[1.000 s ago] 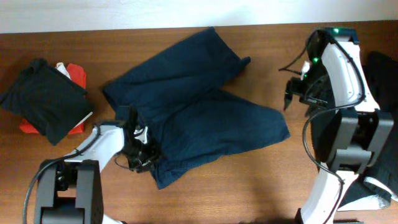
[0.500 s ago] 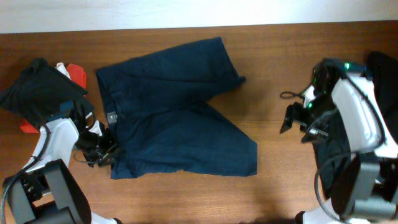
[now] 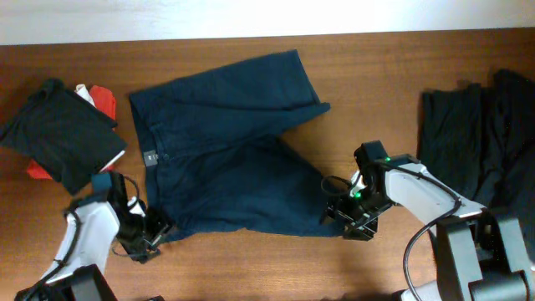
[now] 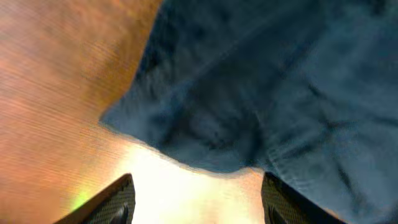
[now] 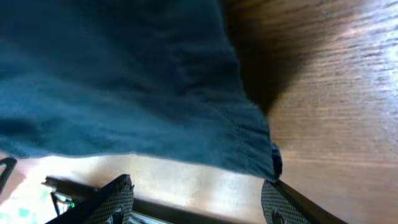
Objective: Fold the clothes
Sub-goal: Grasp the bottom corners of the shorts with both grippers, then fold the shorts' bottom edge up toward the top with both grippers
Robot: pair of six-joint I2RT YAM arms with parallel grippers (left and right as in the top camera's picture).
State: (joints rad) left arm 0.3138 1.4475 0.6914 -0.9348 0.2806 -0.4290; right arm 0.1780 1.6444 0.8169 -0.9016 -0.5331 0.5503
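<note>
The navy-blue shorts-like garment (image 3: 234,159) lies spread flat mid-table, waistband to the left and legs to the right. My left gripper (image 3: 149,236) is open and empty at its front-left corner; the left wrist view shows that fabric corner (image 4: 249,93) just ahead of the open fingers (image 4: 199,205). My right gripper (image 3: 338,213) is open and empty at the front-right hem corner; the right wrist view shows the hem (image 5: 124,81) just beyond the open fingers (image 5: 199,202). Black garments (image 3: 472,142) lie at the right edge.
A black garment (image 3: 58,134) lies on a red and white item (image 3: 102,100) at the far left. Bare wooden table (image 3: 376,75) shows behind and in front of the navy garment. A white wall edge runs along the back.
The navy garment went from rumpled to flat and shifted left. My left gripper moved to its front-left corner. My right arm swung down and left to the front-right hem, uncovering the black garments.
</note>
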